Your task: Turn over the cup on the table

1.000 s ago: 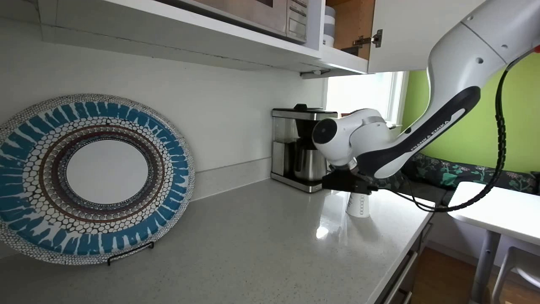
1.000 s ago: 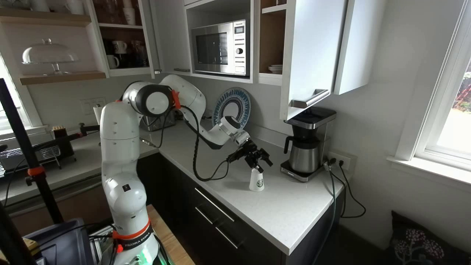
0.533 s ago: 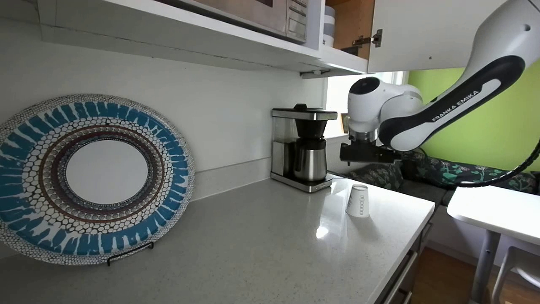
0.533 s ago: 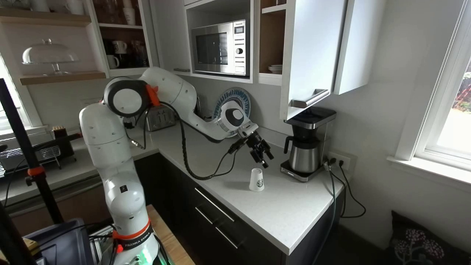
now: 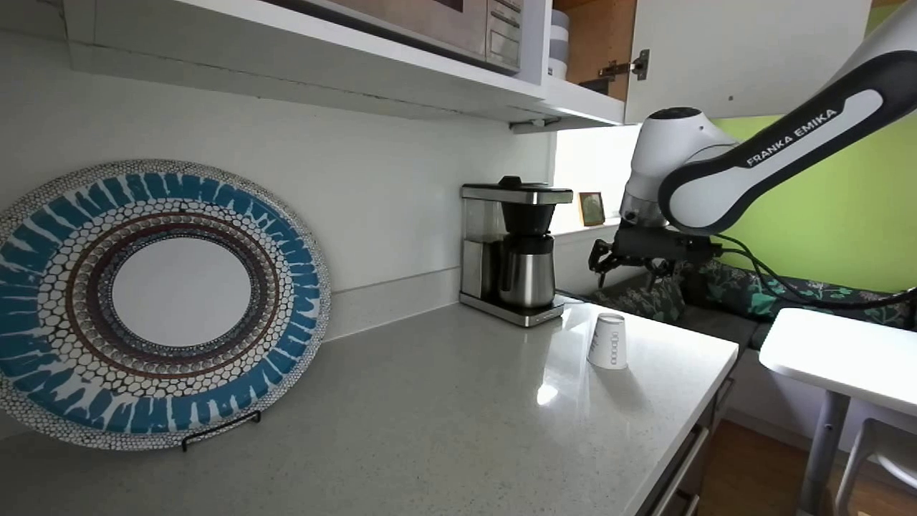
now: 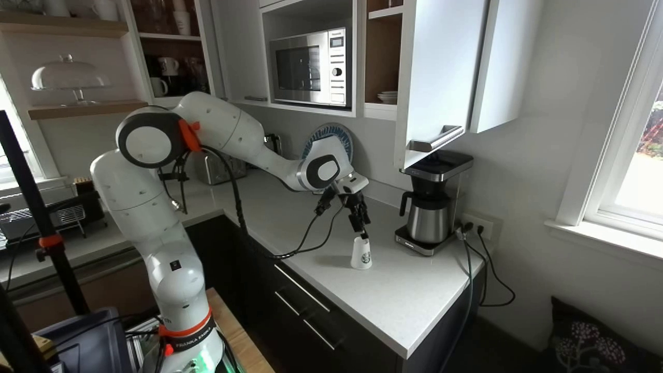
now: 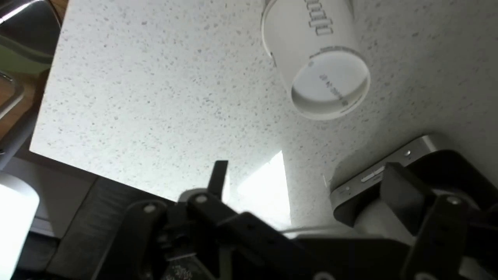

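The small white cup (image 5: 607, 342) stands upside down on the pale countertop (image 5: 444, 416), its narrow base facing up. In an exterior view a dark round logo shows on the side of the cup (image 6: 361, 254). In the wrist view the cup (image 7: 311, 42) is at the top, with its recessed base toward the camera. My gripper (image 5: 626, 278) is open and empty, pointing down above the cup and apart from it. In an exterior view the gripper (image 6: 364, 234) overlaps the cup's top edge. In the wrist view the fingers (image 7: 309, 175) are wide apart with countertop between them.
A coffee maker (image 5: 512, 251) with a steel carafe stands by the wall near the cup. A round patterned plate (image 5: 179, 301) leans on the wall. An open cabinet door (image 6: 445, 77) hangs over the counter. The counter's front edge (image 6: 342, 305) is close to the cup.
My gripper has risen from the cup's top, moved back, and swung to point more steeply down. The cup has stayed in place, upside down.
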Robot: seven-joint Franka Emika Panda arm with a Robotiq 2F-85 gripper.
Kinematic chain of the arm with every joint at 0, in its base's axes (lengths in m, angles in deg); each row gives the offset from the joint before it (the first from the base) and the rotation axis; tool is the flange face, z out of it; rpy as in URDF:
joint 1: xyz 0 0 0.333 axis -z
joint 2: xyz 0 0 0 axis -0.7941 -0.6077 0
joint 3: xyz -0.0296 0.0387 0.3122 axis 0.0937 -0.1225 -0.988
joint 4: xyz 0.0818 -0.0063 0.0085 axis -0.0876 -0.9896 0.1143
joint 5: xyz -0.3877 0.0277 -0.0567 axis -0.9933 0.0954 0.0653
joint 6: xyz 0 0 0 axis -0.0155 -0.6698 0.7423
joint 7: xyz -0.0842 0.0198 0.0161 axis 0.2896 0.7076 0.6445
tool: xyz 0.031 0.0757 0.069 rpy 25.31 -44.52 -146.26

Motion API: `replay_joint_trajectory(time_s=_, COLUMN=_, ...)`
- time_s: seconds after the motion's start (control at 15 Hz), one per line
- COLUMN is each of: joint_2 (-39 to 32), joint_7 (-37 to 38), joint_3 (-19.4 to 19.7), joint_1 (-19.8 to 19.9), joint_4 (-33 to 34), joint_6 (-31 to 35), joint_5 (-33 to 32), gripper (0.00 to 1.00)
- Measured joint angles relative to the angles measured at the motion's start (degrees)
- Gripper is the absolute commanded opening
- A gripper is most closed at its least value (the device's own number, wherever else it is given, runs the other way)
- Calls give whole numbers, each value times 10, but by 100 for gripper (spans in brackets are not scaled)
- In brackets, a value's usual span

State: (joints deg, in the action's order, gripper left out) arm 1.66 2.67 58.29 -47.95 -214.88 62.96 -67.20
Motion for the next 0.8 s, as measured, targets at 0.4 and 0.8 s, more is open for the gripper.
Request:
replay_joint_trajectory(time_s=0.4, joint_2=47, joint_7=-170, joint_3=-9, joint_1=22, joint_4=-1, joint_6=-80, joint_5=88, gripper=100)
replay_joint_trajectory(time_s=0.8, joint_2=68, joint_7=-220, joint_3=-29, joint_1=43, joint_4=0, joint_6=-100, joint_5=94, gripper=100)
